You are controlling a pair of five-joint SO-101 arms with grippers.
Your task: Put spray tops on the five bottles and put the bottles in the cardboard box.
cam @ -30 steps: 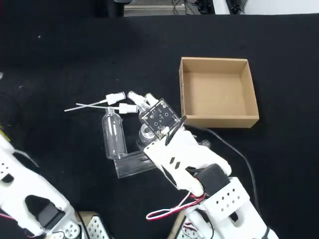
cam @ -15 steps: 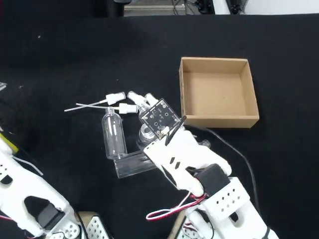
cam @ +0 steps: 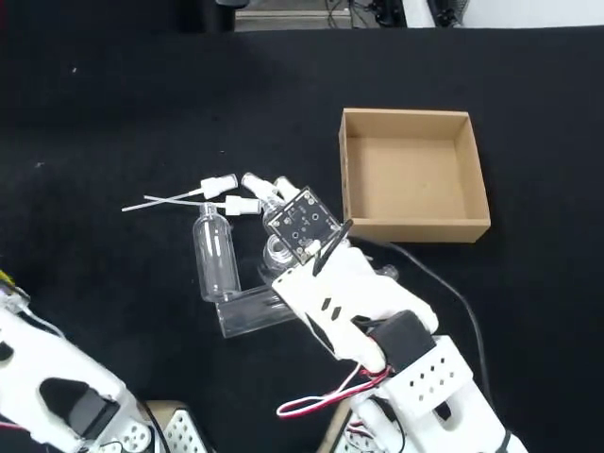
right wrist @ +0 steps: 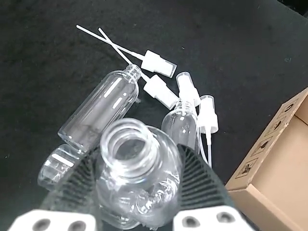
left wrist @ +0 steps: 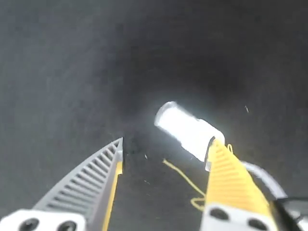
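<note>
Black table bears bottles beside cardboard box.

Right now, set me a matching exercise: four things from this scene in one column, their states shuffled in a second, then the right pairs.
1. cardboard box
2. held bottle
3. loose bottle
4. left gripper

A. fingers spread apart
B. brown, open at the top
C. on its side on the table
D. upright, neck bare

Pairs: 1-B, 2-D, 3-C, 4-A
</note>
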